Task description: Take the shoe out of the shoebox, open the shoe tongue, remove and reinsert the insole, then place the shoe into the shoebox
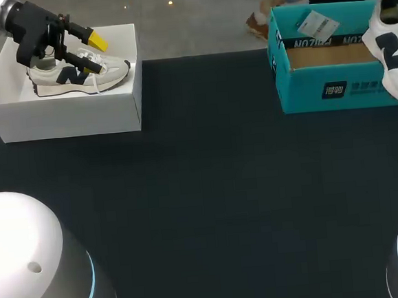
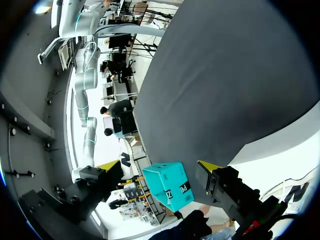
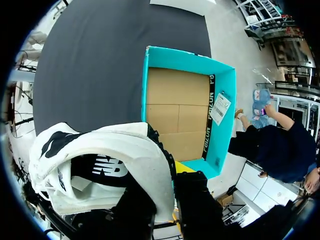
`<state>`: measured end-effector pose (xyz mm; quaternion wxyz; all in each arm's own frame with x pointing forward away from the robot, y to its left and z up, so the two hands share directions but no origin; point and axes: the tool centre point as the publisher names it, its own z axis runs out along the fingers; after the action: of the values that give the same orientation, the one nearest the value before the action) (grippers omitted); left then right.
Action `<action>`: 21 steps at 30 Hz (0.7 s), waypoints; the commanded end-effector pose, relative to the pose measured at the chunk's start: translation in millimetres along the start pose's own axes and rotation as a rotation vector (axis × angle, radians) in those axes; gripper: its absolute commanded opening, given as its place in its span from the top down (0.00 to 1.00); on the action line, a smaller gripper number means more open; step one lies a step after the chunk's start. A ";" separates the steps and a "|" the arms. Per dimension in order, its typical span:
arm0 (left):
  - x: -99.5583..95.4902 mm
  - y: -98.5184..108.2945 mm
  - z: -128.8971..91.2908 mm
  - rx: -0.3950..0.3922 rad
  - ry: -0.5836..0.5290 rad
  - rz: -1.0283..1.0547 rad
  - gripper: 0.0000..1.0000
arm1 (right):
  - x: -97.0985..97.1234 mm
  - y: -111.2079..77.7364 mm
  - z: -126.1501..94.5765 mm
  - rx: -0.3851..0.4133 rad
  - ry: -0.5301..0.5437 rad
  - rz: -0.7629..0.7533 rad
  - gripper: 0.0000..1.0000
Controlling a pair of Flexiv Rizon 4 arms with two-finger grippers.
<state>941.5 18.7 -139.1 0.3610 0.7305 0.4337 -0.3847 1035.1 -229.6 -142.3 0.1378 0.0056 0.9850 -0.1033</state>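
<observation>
Left gripper far-left, jaws wide apart; right gripper jaws clamped on shoe.

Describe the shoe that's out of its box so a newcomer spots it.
Start at the teal shoebox, far right in the head view. The white shoe with dark markings hangs beside it, in the right claw. The other shoe lies inside the white box, far left.

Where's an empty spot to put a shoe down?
The dark table is bare between the white box and the teal shoebox, and in front of both. The shoebox is empty inside. Crowded: the white box, with a shoe and the left hand.
</observation>
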 end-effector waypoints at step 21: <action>0.3 0.8 -0.7 0.003 0.002 0.001 0.00 | -28.7 -71.2 48.0 0.112 0.116 0.410 1.00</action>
<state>941.5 18.7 -139.2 0.3610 0.7304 0.4338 -0.3847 1061.7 -312.4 -168.0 0.1202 0.1178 0.9810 -0.0967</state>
